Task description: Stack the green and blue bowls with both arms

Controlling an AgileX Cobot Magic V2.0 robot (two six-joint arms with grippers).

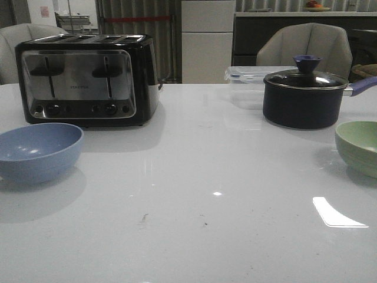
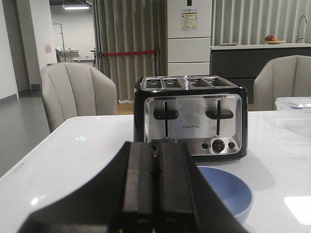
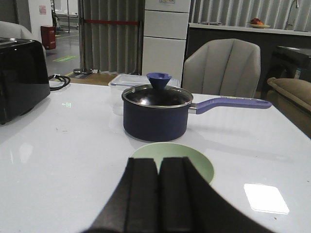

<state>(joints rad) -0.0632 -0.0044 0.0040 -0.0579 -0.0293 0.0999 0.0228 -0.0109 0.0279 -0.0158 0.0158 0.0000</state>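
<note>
- Blue bowl (image 1: 39, 151) on the table's (image 1: 194, 200) left side, in front of the toaster (image 1: 88, 79); green bowl (image 1: 358, 147) at the far right, partly cut off by the frame edge, near the pot (image 1: 305, 98). Well apart from each other, both upright and empty.
- Left gripper (image 2: 156, 189) closed, fingers pressed together, holding nothing — hovering in front of the blue bowl (image 2: 228, 194) in the wrist view.
- Right gripper (image 3: 158, 194) likewise closed and empty, with the green bowl (image 3: 175, 158) just beyond its tips.
- Judged light and rigid, probably ceramic or hard plastic — hard to tell by sight. Matte skin, so likely not too slippery, yet prone to sliding on the glossy table if nudged.
- Best taken at the rim: one finger inside, one outside, pinching the thin wall on the near side. Jaws would need opening first.
- If ceramic, chipping possible when setting one into the other, so a gentle, centred lowering called for.
</note>
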